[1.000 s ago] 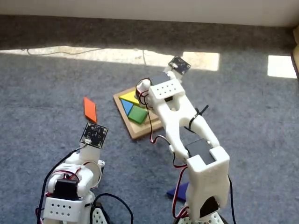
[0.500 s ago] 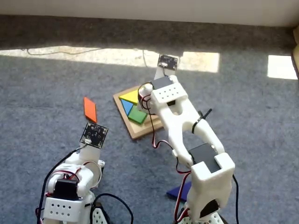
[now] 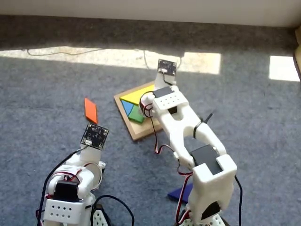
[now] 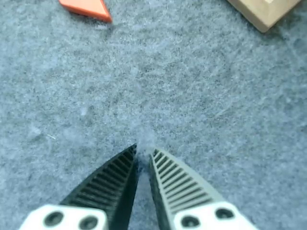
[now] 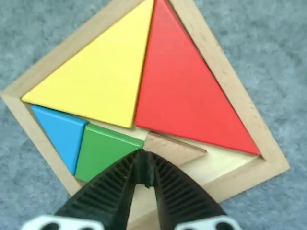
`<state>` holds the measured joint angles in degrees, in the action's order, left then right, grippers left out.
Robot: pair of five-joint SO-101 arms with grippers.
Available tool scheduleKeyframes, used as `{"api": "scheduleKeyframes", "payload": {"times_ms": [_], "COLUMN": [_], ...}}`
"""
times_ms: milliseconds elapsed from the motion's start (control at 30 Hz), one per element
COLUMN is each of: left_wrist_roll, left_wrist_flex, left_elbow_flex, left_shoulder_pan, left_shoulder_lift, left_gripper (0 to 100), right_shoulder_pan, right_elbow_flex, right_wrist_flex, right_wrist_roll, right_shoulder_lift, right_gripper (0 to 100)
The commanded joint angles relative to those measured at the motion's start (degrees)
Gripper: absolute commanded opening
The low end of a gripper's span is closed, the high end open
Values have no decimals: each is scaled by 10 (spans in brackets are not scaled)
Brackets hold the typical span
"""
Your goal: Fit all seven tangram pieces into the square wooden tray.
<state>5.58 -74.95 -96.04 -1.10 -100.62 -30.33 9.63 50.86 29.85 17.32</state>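
High view: the right arm covers the right part of the square wooden tray. A dark blue piece, near, is half hidden by that arm's base; its shape is unclear. An orange parallelogram lies on the grey carpet left of the tray, apart from it.

Right wrist view: the tray holds a yellow triangle and a red triangle, both large and edge to edge. It also holds a blue triangle, a green square and a small brown piece, partly covered. The right tool, tips together, sits over the green-brown junction.

Left wrist view: the left tool, tips together, sits over bare carpet, with the parallelogram cut off at the edge.
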Motion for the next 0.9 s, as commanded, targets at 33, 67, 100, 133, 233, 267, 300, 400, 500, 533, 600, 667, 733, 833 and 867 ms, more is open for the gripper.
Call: {"api": "scheduleKeyframes", "payload": {"times_ms": [33, 67, 100, 133, 233, 267, 300, 400, 500, 533, 600, 667, 733, 833, 867], "left_wrist_roll": [-5, -5, -5, -5, -5, -5, -5, -5, -5, -5, -5, -5, -5, -5, -5], "left_wrist_flex": [1, 1, 1, 1, 1, 1, 1, 1, 1, 1, 1, 1, 1, 1, 1], "left_elbow_flex": [-12, -12, -12, -12, -12, -12, -12, -12, -12, -12, -12, -12, -12, -12, -12], "left_shoulder_pan": [-7, -7, -7, -7, -7, -7, -7, -7, -7, -7, -7, -7, -7, -7, -7], "left_shoulder_lift": [-12, -12, -12, -12, -12, -12, -12, -12, -12, -12, -12, -12, -12, -12, -12], "left_gripper": [6, 6, 6, 6, 6, 6, 6, 6, 6, 6, 6, 6, 6, 6, 6], "right_shoulder_pan": [-6, -6, -5, -4, -6, -7, -7, -8, -7, -7, -6, -6, -6, -6, -6], "right_elbow_flex": [-3, -3, -5, -5, -1, 0, 5, 38, 76, 90, 117, 149, 181, 238, 259], "right_wrist_flex": [-59, -72, -80, -81, -81, -81, -80, -81, -81, -81, -81, -81, -81, -81, -83], "right_wrist_roll": [-7, -7, -7, -7, -7, -7, -7, -7, -8, -8, -8, -8, -20, -90, -108], "right_shoulder_lift": [-15, -9, -7, -7, -36, -52, -66, -114, -160, -175, -207, -244, -286, -357, -381], "right_gripper": [10, 10, 10, 10, 10, 10, 10, 10, 10, 10, 10, 10, 10, 10, 10]}}
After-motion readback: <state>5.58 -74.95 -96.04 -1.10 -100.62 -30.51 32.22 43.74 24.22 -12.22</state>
